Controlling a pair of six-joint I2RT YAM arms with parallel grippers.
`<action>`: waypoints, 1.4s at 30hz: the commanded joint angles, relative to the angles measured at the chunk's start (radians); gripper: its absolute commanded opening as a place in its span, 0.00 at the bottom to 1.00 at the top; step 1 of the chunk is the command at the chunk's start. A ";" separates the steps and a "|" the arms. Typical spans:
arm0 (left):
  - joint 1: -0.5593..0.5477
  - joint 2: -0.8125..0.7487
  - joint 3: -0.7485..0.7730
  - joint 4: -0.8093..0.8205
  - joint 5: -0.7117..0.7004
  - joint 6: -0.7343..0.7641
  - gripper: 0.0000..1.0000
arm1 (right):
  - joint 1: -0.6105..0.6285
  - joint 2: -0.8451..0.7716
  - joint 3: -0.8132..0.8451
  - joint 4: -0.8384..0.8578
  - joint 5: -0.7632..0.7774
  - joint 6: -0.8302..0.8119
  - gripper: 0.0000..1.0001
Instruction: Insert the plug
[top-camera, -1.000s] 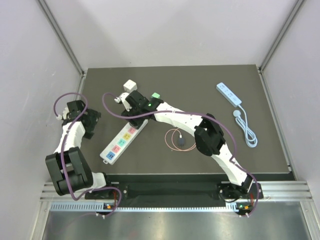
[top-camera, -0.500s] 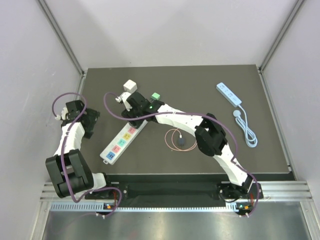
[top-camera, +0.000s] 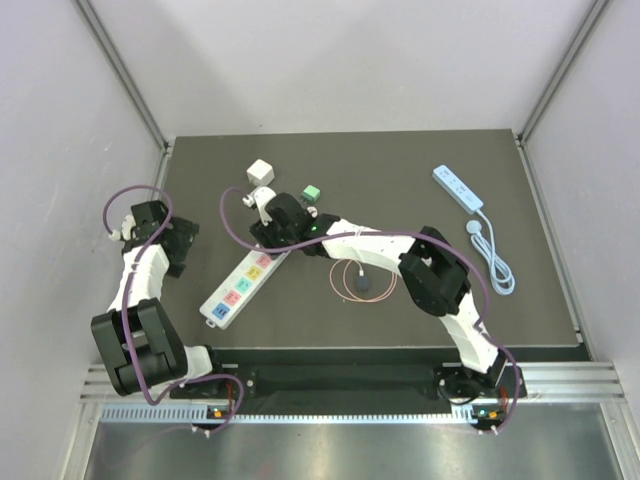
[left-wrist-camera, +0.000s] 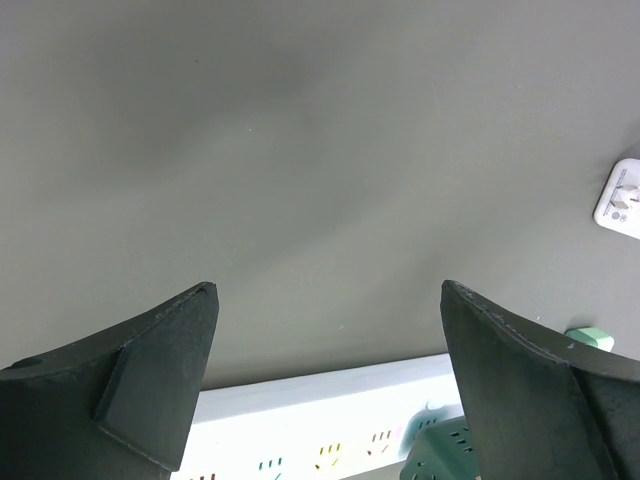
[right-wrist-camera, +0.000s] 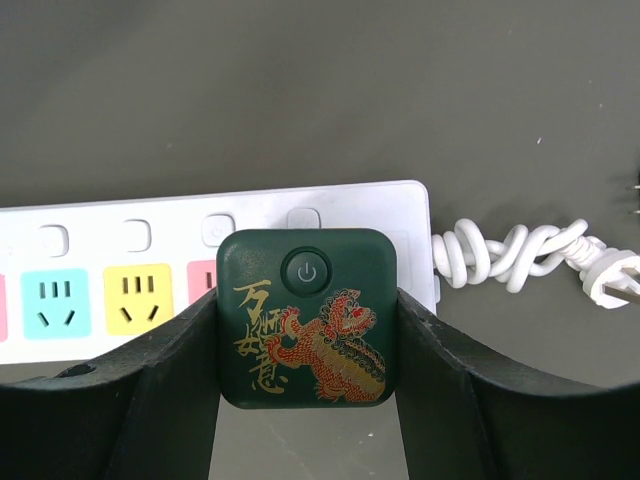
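From above: right gripper (top-camera: 268, 235) down at the far end of the long power strip (top-camera: 240, 280), laid slantwise on the dark tabletop (top-camera: 400, 160); left gripper (top-camera: 183, 248) off to the strip's left, apart from it; white adapter (top-camera: 260, 170) and small green block (top-camera: 312, 192) just beyond the strip; second power strip (top-camera: 458, 187) well away on the right. At the left wrist: jaws wide apart, clamped on nothing, bare tabletop between them, strip edge along the bottom. At the right wrist: jaws clamped on the sides of the dark green plug (right-wrist-camera: 306, 315), power button and gold-and-red dragon facing the camera, over the strip's end socket beside the knotted white cord (right-wrist-camera: 510, 255); impossible to tell whether seated.
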 joint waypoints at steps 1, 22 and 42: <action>0.008 -0.029 0.001 0.027 -0.024 -0.007 0.96 | 0.022 0.068 -0.088 -0.126 0.036 0.026 0.00; 0.009 -0.017 0.008 0.027 -0.032 -0.002 0.96 | 0.097 0.091 -0.174 -0.134 0.172 0.097 0.00; 0.011 0.006 0.039 0.018 -0.070 0.001 0.96 | 0.140 0.165 -0.147 -0.178 0.203 0.132 0.00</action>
